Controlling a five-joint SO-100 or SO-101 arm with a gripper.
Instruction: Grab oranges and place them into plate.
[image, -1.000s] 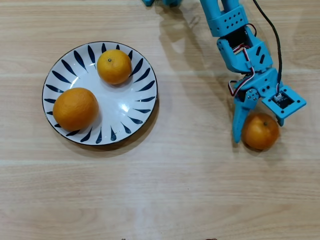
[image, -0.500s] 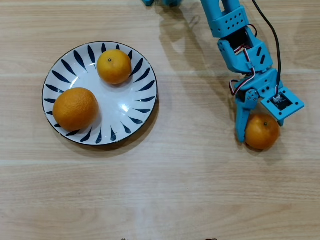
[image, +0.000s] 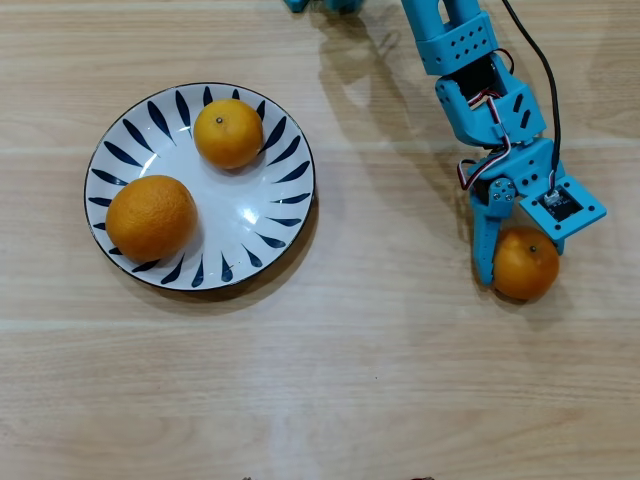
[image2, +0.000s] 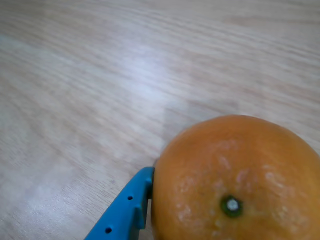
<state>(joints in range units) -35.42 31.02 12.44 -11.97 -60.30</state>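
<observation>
The white plate with dark blue leaf strokes (image: 262, 215) lies at the left in the overhead view. It holds the large orange (image: 151, 218) at its left and a smaller orange (image: 228, 133) at its far rim. A third small orange (image: 527, 264) lies at the right, well apart from the plate. My blue gripper (image: 515, 272) comes down from the top right and straddles this orange. One blue finger (image2: 125, 210) presses against the left side of the orange (image2: 235, 180) in the wrist view. The other finger is hidden under the camera mount.
The surface is a light wooden table (image: 380, 380). The blue arm (image: 470, 70) and its black cable (image: 545, 70) run up to the top edge. A blue base part (image: 325, 5) shows at the top edge.
</observation>
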